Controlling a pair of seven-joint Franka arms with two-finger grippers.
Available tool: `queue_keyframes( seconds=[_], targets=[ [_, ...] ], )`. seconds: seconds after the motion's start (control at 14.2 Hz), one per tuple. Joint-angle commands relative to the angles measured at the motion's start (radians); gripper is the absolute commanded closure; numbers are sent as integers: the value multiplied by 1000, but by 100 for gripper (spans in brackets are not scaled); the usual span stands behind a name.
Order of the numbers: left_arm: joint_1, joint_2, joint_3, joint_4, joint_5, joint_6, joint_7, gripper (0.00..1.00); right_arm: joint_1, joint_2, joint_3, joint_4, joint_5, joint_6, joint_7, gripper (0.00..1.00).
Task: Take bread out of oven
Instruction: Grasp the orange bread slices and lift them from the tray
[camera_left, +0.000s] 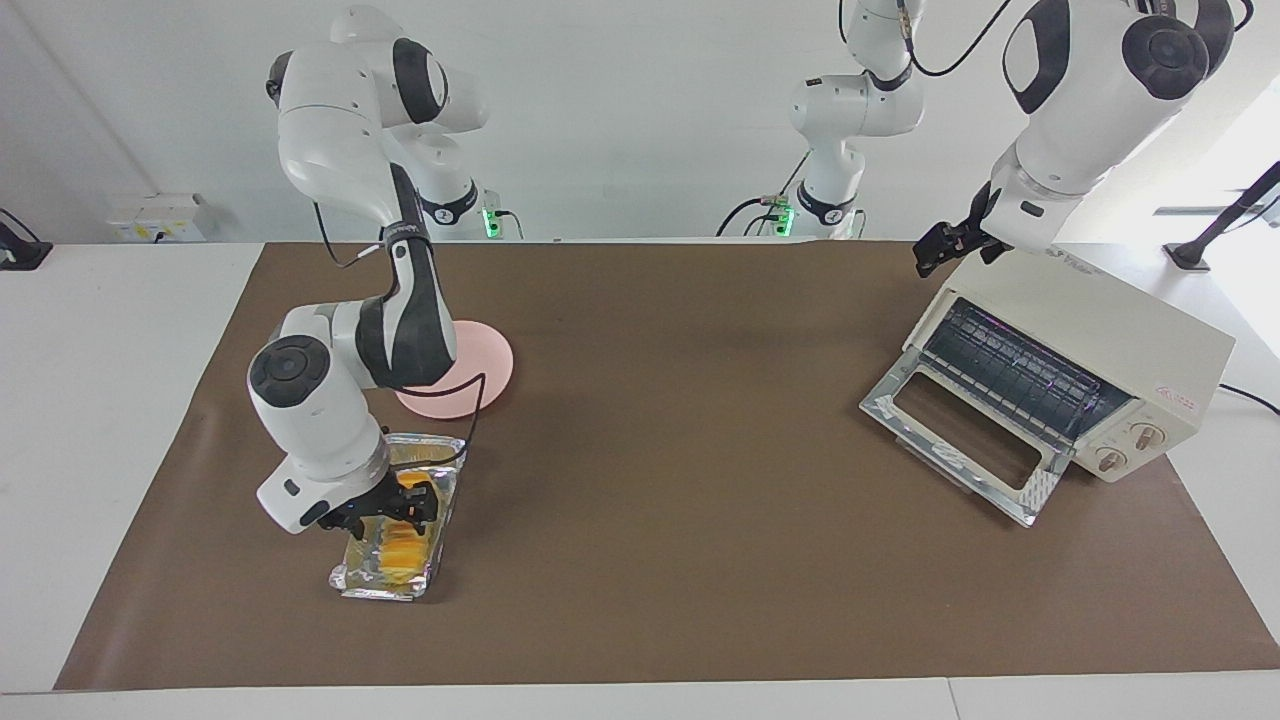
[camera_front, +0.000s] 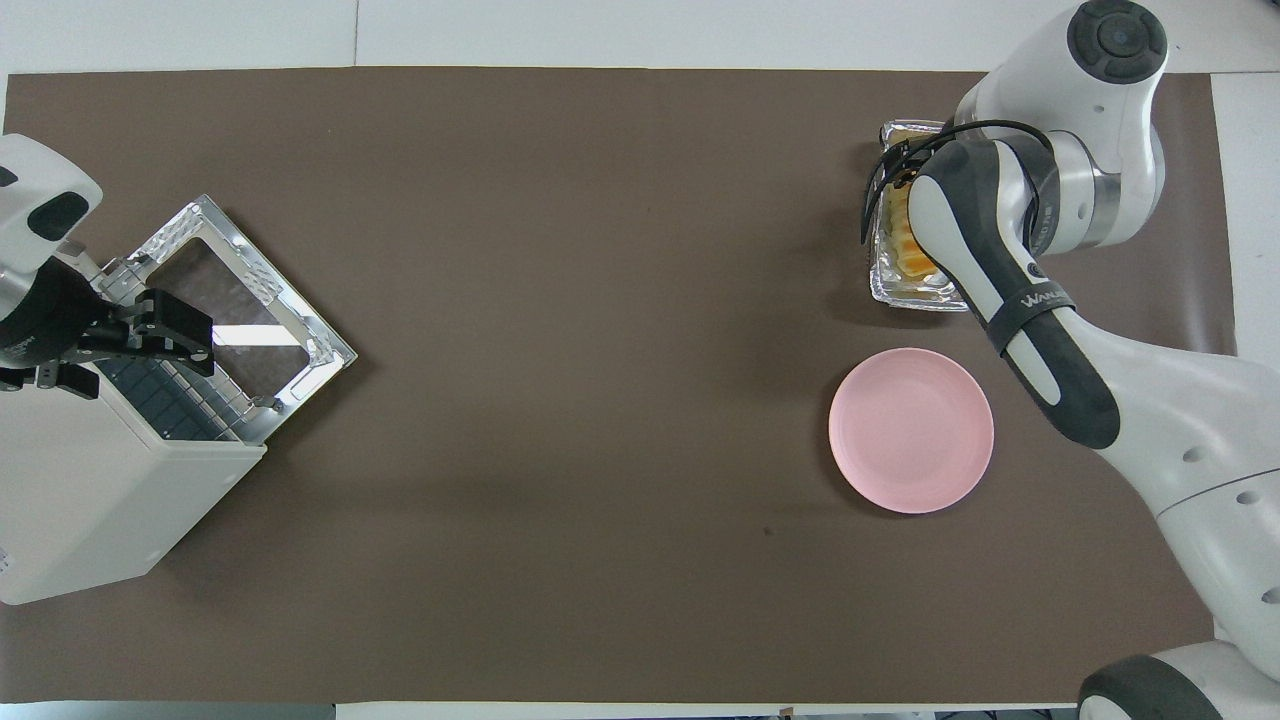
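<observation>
In the foil tray (camera_left: 390, 545), toward the right arm's end and farther from the robots than the plate (camera_left: 470, 375), you see the bread (camera_left: 402, 545). Right gripper (camera_left: 400, 502) comes down over it, still open. Oven (camera_left: 1075, 365) door down; left gripper (camera_left: 940, 248) waits over it, fingers unclear.

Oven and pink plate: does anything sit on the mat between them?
No. Between the oven with its dropped door and the pink plate the brown mat lies bare; the overhead view shows it best.
</observation>
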Motion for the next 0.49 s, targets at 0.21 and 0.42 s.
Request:
queue_keyframes(
  seconds=[0.21,0.42],
  targets=[
    [7,-12,0,-12,-11,5,4,0,-6,-58,8,-121,-17,86,30,18],
    [7,-12,0,-12,-11,5,3,0,-6,-78,7,-195,-17,172,30,18]
  ],
)
